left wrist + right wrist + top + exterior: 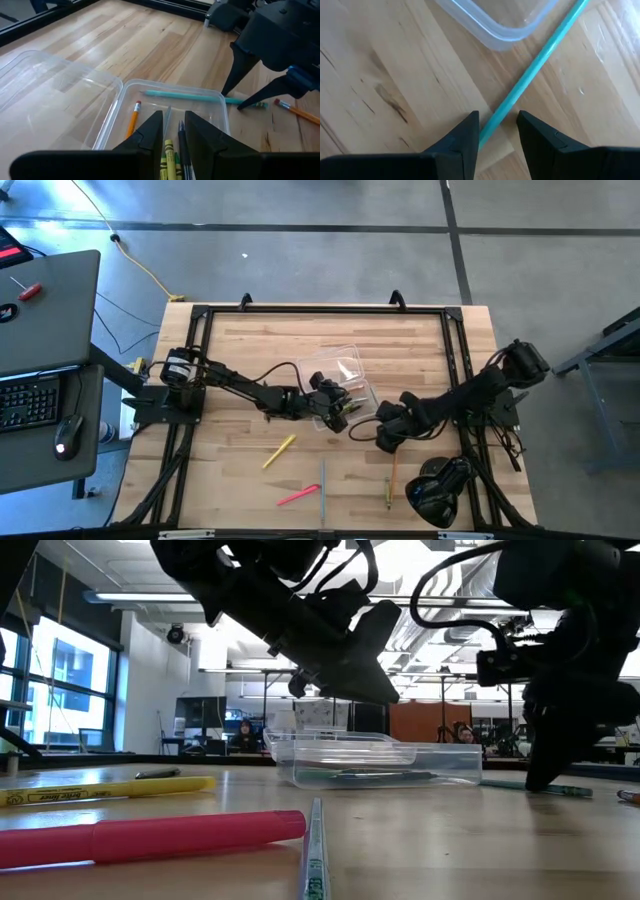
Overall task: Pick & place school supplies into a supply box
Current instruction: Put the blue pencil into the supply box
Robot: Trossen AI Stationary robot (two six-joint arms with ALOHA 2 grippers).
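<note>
The clear supply box [352, 392] sits mid-table, its lid [50, 90] lying open beside it. Inside lie an orange pencil [133, 119], a few yellow and green crayons [169, 156], a dark pen [182, 145] and a thin grey one. My left gripper [173, 117] hovers open just above the box [175, 86], touching nothing. A light blue pencil [540, 47] lies on the table along the box's outer wall. My right gripper [497, 120] is open and points down, with one finger on each side of that pencil [245, 102] near its end.
Toward the near edge lie a yellow pen [278, 452], a pink pen [298, 496], a thin grey pencil [322, 478] and an orange pencil [391, 478]. A bulky black object [440, 490] sits at the near right. A black frame [320, 308] borders the table.
</note>
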